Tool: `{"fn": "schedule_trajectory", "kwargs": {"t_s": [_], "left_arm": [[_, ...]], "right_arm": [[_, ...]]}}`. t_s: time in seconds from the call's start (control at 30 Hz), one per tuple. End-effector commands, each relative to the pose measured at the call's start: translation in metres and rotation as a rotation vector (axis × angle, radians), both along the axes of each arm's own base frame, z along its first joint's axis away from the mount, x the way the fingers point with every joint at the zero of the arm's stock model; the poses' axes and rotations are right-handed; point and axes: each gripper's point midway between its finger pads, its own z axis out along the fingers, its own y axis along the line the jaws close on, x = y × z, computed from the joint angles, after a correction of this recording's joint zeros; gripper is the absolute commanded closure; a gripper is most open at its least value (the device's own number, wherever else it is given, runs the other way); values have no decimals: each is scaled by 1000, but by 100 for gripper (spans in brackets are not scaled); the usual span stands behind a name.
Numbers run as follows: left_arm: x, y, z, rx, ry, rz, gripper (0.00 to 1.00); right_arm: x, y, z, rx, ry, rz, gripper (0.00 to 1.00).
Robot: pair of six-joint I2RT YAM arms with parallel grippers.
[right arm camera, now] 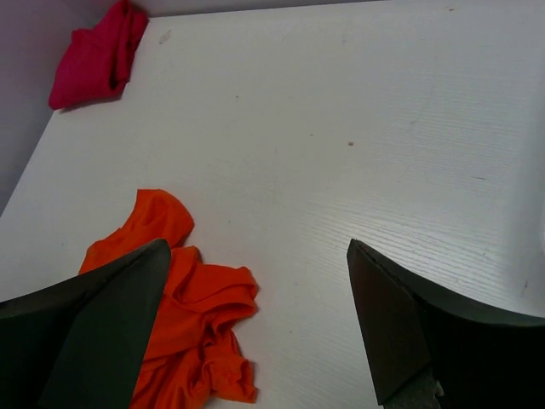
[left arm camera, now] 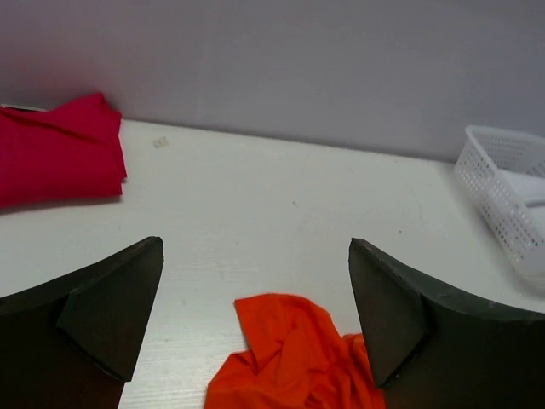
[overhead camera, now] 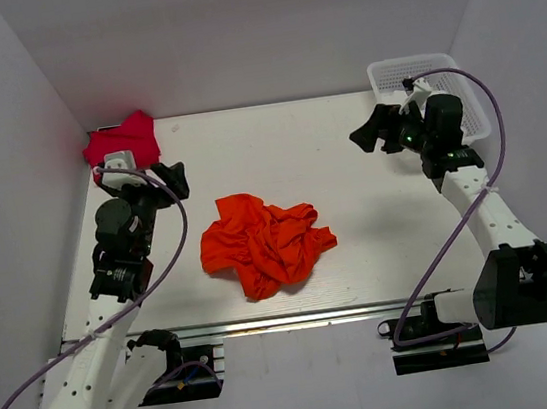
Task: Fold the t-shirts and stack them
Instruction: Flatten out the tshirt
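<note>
Pale grey walls (overhead camera: 230, 29) close in a white surface (overhead camera: 276, 144) on its left, far and right sides in the top view. A crimson t-shirt (overhead camera: 124, 141) lies folded in the far left corner. An orange t-shirt (overhead camera: 263, 241) sits crumpled near the middle of the surface, somewhat toward the near edge. A white mesh basket (overhead camera: 388, 76) stands in the far right corner. The left fingers (overhead camera: 172, 181) hover near the left edge, just in front of the crimson t-shirt. The right fingers (overhead camera: 373, 129) hang beside the basket. Both arms are well apart from the orange t-shirt.

From the left wrist, the far wall (left arm camera: 298, 60) meets the surface (left arm camera: 281, 204) in a straight line. The left fingers (left arm camera: 102, 315) are spread wide and hold nothing. The orange t-shirt (left arm camera: 289, 358) shows between them at the bottom, the crimson t-shirt (left arm camera: 55, 153) at far left, the basket (left arm camera: 502, 187) at far right.

From the right wrist, the right fingers (right arm camera: 392, 324) are likewise spread wide and empty above the bare, faintly grained surface (right arm camera: 341, 128). The orange t-shirt (right arm camera: 187, 315) lies lower left, the crimson t-shirt (right arm camera: 94, 55) in the far corner against the wall.
</note>
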Motion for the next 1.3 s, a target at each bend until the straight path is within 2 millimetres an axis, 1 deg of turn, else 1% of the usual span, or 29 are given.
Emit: {"fn": "schedule_trajectory", "kwargs": {"t_s": [0.0,0.03,0.07,0.1,0.13,0.17,0.2,0.23,0.27,0.3,0.37,0.4,0.47,0.5,0.53,0.6,0.67,0.83,0.9,0.93,1.0,1.03,1.07,1.1,1.13,1.17,1.2,1.23,1.27], "left_arm": [[-3,-16,-44,11,134,-89,0],[-1,-18,-57,21,181,-100,0],[-1,-23,-90,29,323,-117,0],[0,-24,-99,31,383,-114,0],[-5,-24,-138,20,552,-88,0],[-11,-24,-146,3,593,-79,0],[-14,-28,-169,-12,688,-85,0],[-18,-29,-180,-61,747,-60,0],[-30,-33,-202,-71,821,-78,0],[-37,-32,-212,-81,856,-68,0],[-55,-28,-237,-106,932,-39,0],[-59,-28,-241,-121,944,-30,0],[-73,-27,-250,-150,970,-23,0],[-76,-27,-253,-159,976,-18,0],[-85,-27,-261,-171,993,-18,0],[-86,-27,-266,-185,984,-15,0],[-87,-31,-269,-212,985,-28,0],[-88,-36,-285,-231,1001,-51,3],[-90,-38,-292,-233,1019,-60,7],[-88,-42,-289,-244,1010,-82,13],[-90,-47,-301,-253,1023,-105,19],[-91,-48,-304,-256,1027,-113,23],[-89,-51,-305,-263,1018,-129,34],[-87,-51,-306,-264,1015,-130,40],[-88,-53,-310,-266,1028,-136,47],[-86,-53,-308,-267,1016,-139,67],[-87,-53,-311,-266,1028,-136,94],[-79,-52,-305,-262,1006,-125,94],[-78,-51,-304,-250,1005,-119,100]], "right_arm": [[-8,28,14,21,-42,144,10],[-10,32,5,9,-9,155,10],[-8,29,-3,-32,16,118,10],[-18,50,-12,-55,35,170,10],[-15,50,-19,-106,33,150,10],[-21,57,-25,-127,48,166,10],[-26,75,-31,-146,64,203,10],[-35,93,-43,-182,88,255,10],[-41,107,-48,-208,92,282,10],[-38,116,-49,-225,93,294,10],[-51,147,-81,-292,168,356,10],[-50,155,-81,-303,166,365,10],[-59,180,-106,-344,219,419,10],[-55,185,-104,-351,215,410,10],[-65,205,-116,-374,230,460,10],[-64,216,-114,-385,212,459,10],[-72,234,-123,-410,218,488,10],[-71,245,-147,-501,242,424,10],[-74,251,-152,-498,253,412,15],[-73,252,-155,-501,254,407,17],[-74,253,-163,-517,261,391,20],[-72,253,-166,-519,272,371,27],[-71,252,-171,-530,276,357,30],[-69,251,-173,-535,281,335,33],[-68,249,-178,-540,297,321,44],[-67,248,-178,-540,296,305,52],[-63,245,-174,-537,291,277,74],[-61,245,-170,-531,279,265,74],[-59,243,-167,-527,268,243,92]]}}
